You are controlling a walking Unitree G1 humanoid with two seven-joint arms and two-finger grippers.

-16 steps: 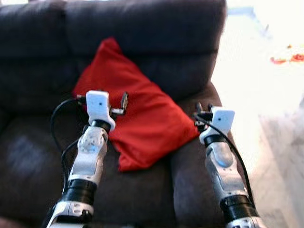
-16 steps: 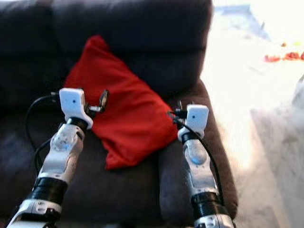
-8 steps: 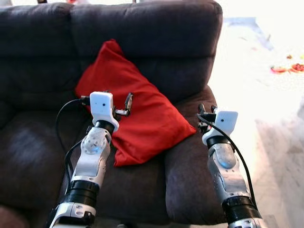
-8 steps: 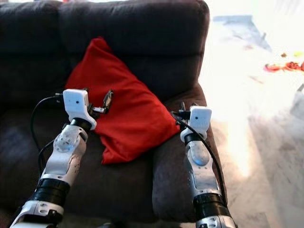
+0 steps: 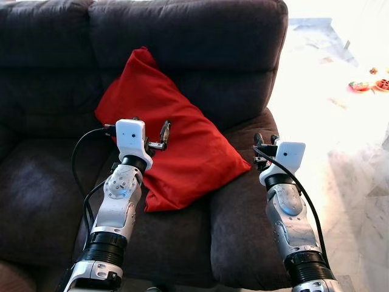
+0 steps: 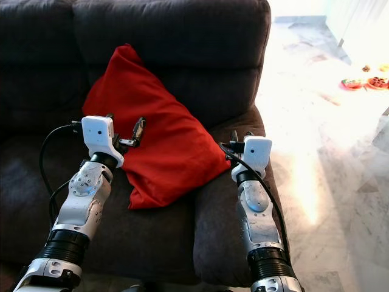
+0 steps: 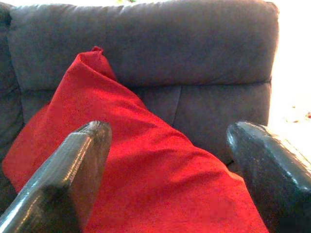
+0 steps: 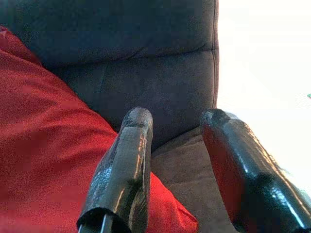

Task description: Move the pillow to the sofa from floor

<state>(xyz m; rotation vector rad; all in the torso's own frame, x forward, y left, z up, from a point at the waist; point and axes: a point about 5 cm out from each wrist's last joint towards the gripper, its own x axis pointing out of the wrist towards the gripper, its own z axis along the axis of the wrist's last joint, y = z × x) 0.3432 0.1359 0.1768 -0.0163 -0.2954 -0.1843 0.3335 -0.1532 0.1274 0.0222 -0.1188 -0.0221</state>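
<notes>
Pillow (image 5: pixel 171 134) lies on the sofa (image 5: pixel 200 36), leaning against the backrest. Left tool (image 7: pixel 165 160) hangs over it, fingers spread, gripping nothing. Right tool (image 8: pixel 177 167) is beside its corner, spread too.

Red pillow (image 5: pixel 170 134) leaning tilted against dark sofa (image 5: pixel 200 36) backrest.

Pillow (image 5: pixel 173 140) on sofa (image 5: pixel 200 36) seat, against backrest, between left gripper (image 5: pixel 149 131) and right gripper (image 5: pixel 262 141)
</notes>
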